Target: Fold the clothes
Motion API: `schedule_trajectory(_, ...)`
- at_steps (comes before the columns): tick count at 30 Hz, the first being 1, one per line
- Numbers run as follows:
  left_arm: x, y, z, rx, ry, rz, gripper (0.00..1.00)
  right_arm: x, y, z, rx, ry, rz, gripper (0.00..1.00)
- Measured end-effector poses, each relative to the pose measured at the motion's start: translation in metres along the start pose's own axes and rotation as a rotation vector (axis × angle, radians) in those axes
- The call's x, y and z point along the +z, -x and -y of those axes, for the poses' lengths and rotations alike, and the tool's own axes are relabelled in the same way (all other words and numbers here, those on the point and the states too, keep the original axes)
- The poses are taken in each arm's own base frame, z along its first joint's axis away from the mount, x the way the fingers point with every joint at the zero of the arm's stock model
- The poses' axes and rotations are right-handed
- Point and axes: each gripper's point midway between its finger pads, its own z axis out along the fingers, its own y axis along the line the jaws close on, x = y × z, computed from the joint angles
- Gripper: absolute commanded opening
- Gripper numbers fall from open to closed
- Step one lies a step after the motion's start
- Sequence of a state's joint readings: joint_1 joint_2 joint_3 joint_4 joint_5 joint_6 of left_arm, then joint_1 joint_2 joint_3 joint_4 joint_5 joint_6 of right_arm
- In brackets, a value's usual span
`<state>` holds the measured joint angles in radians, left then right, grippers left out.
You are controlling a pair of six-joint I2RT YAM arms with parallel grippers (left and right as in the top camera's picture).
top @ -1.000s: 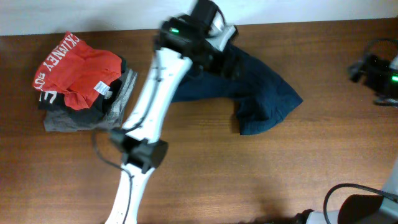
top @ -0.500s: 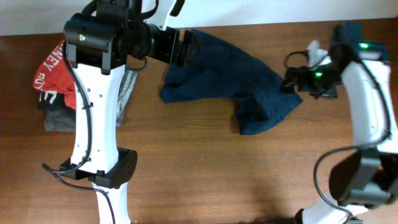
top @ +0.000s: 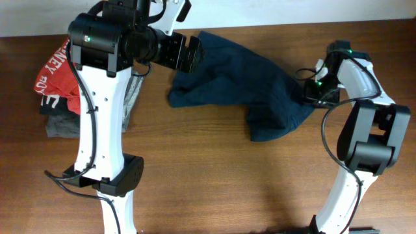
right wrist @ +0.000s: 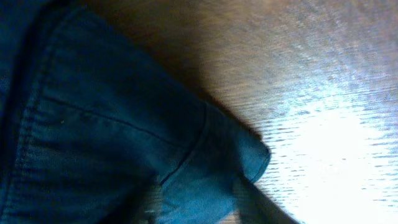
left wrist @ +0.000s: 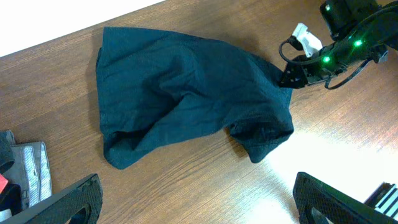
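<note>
Both arms have shifted over the last second: my left one was lying diagonally across the middle of the frame and now stands up along the left side, and my right one has come in from the far right edge to the cloth

So right now the clothes are one dark navy heap on the table, upper middle of the overhead frame, rumpled, with a folded-under lump at the lower right

My left gripper hangs just at the upper left edge of the navy cloth, jaws spread wide apart with nothing between them; in the left wrist view they sit at the two bottom corners with the whole garment in sight between them

My right gripper is right at the garment's right edge, touching it. The right wrist view is filled with a blurry hemmed corner of the cloth, and honestly I can't tell if the jaws have closed on it or not

Over at the left edge of the frame, partly behind my left arm, a red garment with white lettering lies on top of a grey garment, well apart from the navy one
</note>
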<state>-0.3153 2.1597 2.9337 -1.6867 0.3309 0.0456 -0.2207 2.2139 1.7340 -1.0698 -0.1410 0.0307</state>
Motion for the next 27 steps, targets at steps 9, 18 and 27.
schedule_trajectory(9,0.000,0.000,-0.002,0.000,0.011,0.001,0.98,-0.023,-0.020,0.022,0.067,-0.003,-0.052,0.04)
schedule_trajectory(18,0.002,0.000,-0.007,0.021,0.036,-0.006,0.96,-0.133,-0.009,-0.010,-0.002,0.216,0.202,0.67)
schedule_trajectory(27,0.022,-0.010,-0.016,0.008,0.048,-0.072,0.96,-0.107,0.000,-0.062,-0.215,0.140,0.203,0.91)
